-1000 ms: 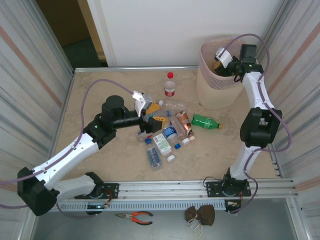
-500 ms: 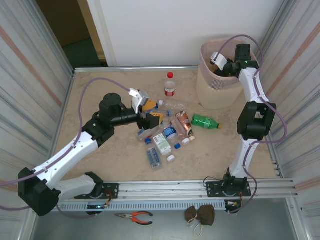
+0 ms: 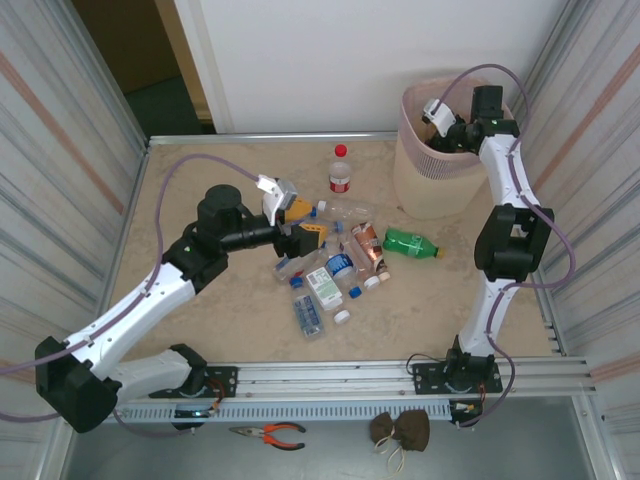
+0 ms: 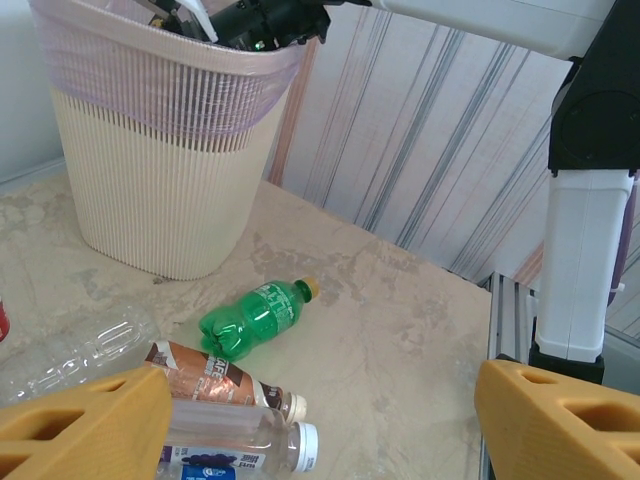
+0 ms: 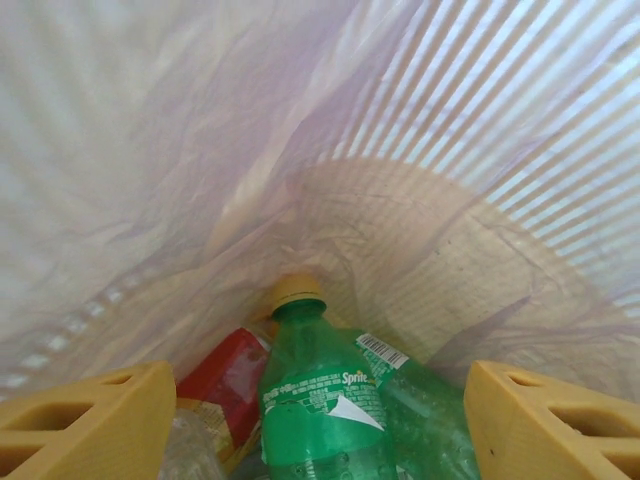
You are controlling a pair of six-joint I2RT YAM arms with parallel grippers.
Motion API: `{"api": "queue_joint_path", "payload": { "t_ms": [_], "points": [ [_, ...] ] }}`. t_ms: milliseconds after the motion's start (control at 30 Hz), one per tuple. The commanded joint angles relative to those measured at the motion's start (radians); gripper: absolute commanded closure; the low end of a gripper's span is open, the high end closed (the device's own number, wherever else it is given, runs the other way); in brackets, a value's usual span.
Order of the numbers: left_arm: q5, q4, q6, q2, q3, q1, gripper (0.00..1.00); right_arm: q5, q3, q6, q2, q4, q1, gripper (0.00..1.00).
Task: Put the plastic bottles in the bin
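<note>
The beige bin (image 3: 425,190) with its pink liner stands at the back right. My right gripper (image 3: 441,124) hangs in its mouth, open. Below the right gripper (image 5: 320,420) a green Sprite bottle (image 5: 325,400) lies loose among other plastic bottles on the liner (image 5: 200,150), touching neither finger. My left gripper (image 3: 304,224) is open, high over the pile of bottles (image 3: 335,268) at mid-table. In view between the left gripper's (image 4: 325,420) fingers lie a clear white-capped bottle (image 4: 235,440) and a brown bottle (image 4: 215,375). A crushed green bottle (image 4: 255,315) lies beyond them, short of the bin (image 4: 150,190).
A red-capped bottle (image 3: 340,170) stands upright behind the pile. Loose caps (image 3: 342,316) lie near the pile's front. Corrugated walls close in both sides of the table, and a metal rail (image 3: 400,375) runs along the near edge.
The right gripper's jaws have opened inside the bin's mouth and that arm has shifted slightly. The left gripper has edged a little over the pile.
</note>
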Motion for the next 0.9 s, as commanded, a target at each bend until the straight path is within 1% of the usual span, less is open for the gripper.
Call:
{"api": "queue_joint_path", "payload": {
  "t_ms": [0, 267, 367, 467, 567, 767, 867],
  "points": [
    [-0.009, -0.029, 0.014, -0.028, 0.035, 0.004, 0.21, -0.011, 0.024, 0.104, -0.089, 0.023, -0.003, 0.25],
    [-0.070, -0.073, -0.012, -0.018, 0.042, 0.005, 0.23, 0.081, -0.015, 0.292, -0.193, 0.054, -0.002, 0.25],
    [-0.108, -0.088, -0.040, -0.003, 0.043, 0.004, 0.23, 0.127, -0.055, 0.406, -0.248, 0.073, 0.004, 0.25],
    [-0.168, -0.113, -0.073, 0.021, 0.044, 0.004, 0.24, 0.162, -0.127, 0.564, -0.315, 0.108, 0.005, 0.26],
    [-0.228, -0.150, -0.114, 0.057, 0.049, 0.005, 0.25, 0.188, -0.184, 0.691, -0.381, 0.101, 0.015, 0.27],
    [-0.331, -0.258, -0.247, 0.133, 0.063, 0.005, 0.27, 0.236, -0.286, 0.967, -0.511, 0.079, 0.017, 0.26],
    [-0.379, -0.322, -0.302, 0.160, 0.058, -0.004, 0.28, 0.283, -0.335, 1.150, -0.564, 0.060, 0.008, 0.27]
  ]
}}
